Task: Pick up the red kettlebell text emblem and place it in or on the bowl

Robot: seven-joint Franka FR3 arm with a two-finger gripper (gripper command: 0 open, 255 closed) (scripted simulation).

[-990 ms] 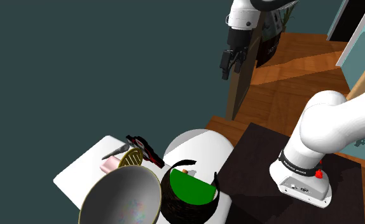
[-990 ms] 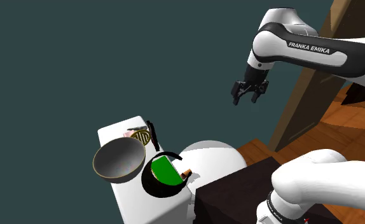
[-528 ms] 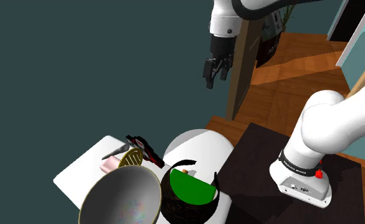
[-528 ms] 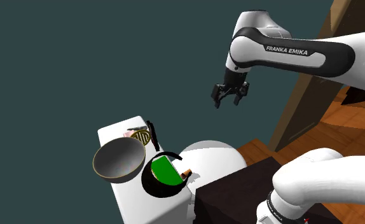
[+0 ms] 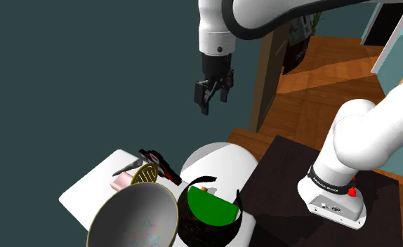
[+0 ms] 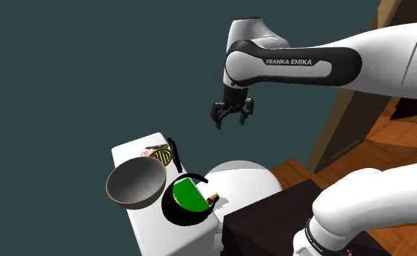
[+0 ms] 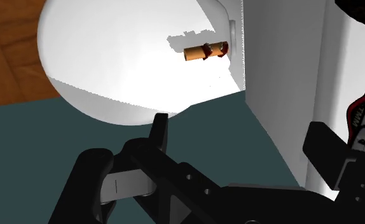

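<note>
Though apart, one emblem (image 5: 157, 162), one bowl (image 5: 133, 219)

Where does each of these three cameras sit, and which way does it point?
Shoulder view: beside and slightly behind the stand, looking down over the white table; shows the arm's base, upper links and open gripper.
Second exterior view: raised, aimed down at the table much as the shoulder view is; shows the lettered forearm and the base.
Wrist view: on the hand, looking along the fingers at a round white object below.
Shared: both exterior views show the bowl and the gripper.
</note>
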